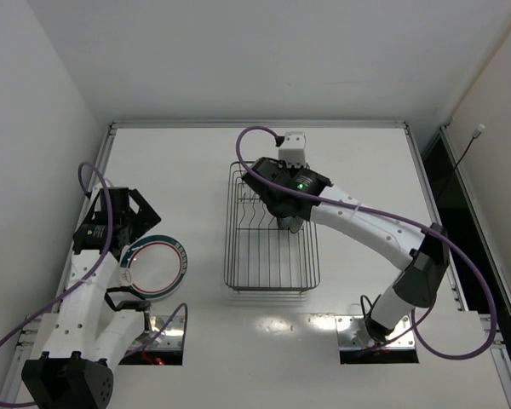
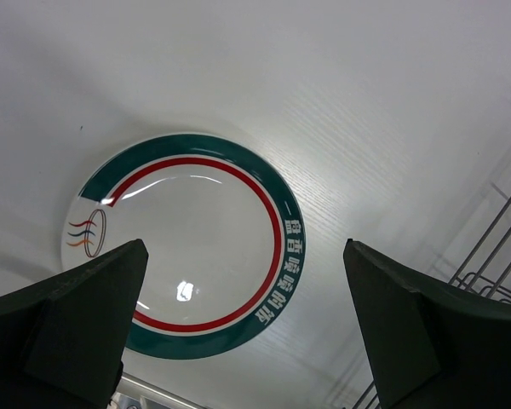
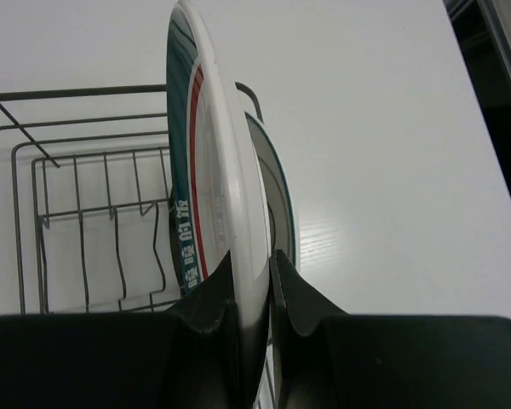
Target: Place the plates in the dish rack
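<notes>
Plates show in three spots. The flat plate (image 1: 159,266) (white, with a teal-and-red ringed rim and lettering on the teal band) lies face up on the bench (image 1: 366,170), left of the rack (image 1: 238,256) and apart from it. The left pincer (image 2: 245,256) hangs over this plate with its jaws spread wide, one on each side of the wrist view, and it grips nothing.

The held plate (image 3: 209,170) (same ringed pattern) stands on edge, close to upright. Its rim is pinched in the right pincer (image 3: 251,264), whose jaws are drawn in to the thickness of that rim. In the right wrist view, the rack's wire frame and upright prongs lie to the left of the plate. The pincer hides the plate's lower edge, so it cannot be told whether the plate rests in the rack.

Just beside it, on its right in that view, a rear plate (image 3: 277,200) with a teal rim also stands on edge, roughly parallel. Its foot is hidden too. From above, the right arm's wrist sits over the rack's far right part.
</notes>
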Available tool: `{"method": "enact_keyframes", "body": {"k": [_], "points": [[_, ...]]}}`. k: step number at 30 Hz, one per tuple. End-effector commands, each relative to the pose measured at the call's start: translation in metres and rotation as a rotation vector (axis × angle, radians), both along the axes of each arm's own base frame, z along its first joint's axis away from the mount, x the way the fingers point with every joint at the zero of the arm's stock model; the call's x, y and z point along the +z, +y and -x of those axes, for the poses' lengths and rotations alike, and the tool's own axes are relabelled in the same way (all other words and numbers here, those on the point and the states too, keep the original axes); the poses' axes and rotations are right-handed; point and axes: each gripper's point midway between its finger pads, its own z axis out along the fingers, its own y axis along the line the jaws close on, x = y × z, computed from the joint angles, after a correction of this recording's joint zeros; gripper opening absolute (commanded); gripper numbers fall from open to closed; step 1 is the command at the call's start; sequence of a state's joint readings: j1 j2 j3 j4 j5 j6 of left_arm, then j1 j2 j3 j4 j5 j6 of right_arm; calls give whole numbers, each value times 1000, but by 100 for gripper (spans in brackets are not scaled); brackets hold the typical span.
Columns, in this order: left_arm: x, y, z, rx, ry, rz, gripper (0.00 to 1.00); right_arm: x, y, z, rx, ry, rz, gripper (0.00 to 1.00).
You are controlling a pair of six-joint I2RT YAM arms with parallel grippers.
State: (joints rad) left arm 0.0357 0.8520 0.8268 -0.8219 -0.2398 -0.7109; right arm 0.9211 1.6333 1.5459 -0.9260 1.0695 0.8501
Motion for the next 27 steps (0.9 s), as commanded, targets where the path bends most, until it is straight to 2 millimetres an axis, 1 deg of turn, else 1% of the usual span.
{"method": "enact_keyframes", "body": {"k": [1,3,5,7,9,11,12,13,14,16,17,18,19,20,21,22,24,25,26,27], "points": [[4,1,-2,-9,-25,-9,100,-8,10,-8,23,-26,-35,0],[4,1,-2,-9,-25,-9,100,-30,18,-10,45,16,-17,0],[4,1,-2,-9,-25,-9,100,-42,22,-11,50,42,3,0],[4,1,-2,-9,-25,-9,100,-61,24,-12,54,83,41,0],[4,4,-2,0,-25,-9,100,-65,29,-14,60,98,45,0],[4,2,-2,2,-28,5,100,-73,31,-14,65,117,55,0],[4,2,-2,2,-28,5,100,-81,35,-13,76,141,53,0],[4,0,-2,-6,-29,14,100,-83,32,-15,70,150,46,0],[4,2,-2,3,-29,14,100,-84,34,-14,73,158,30,0],[2,2,0,3,-19,14,100,-89,34,-21,75,186,-25,3],[2,-1,0,-7,-20,26,100,-91,31,-21,73,196,-35,4],[-1,-2,1,3,-15,43,100,-92,33,-20,80,206,-44,6],[-1,-9,0,-25,-16,74,100,-85,27,-20,73,199,-65,12],[-8,-12,2,-22,-4,107,100,-81,20,-21,53,197,-76,16],[-17,-16,6,-18,15,144,100,-75,19,-20,54,185,-88,20],[-20,-27,5,-48,16,197,100,-62,12,-19,47,168,-106,35],[-35,-34,10,-32,41,254,100,-49,8,-15,57,155,-111,48],[-39,-39,13,-35,54,287,100,-35,2,-12,55,130,-126,60],[-41,-42,13,-35,46,304,100,-28,1,-11,57,115,-141,65],[-50,-46,18,-18,68,333,100,-20,-1,-9,64,102,-147,68]]}}
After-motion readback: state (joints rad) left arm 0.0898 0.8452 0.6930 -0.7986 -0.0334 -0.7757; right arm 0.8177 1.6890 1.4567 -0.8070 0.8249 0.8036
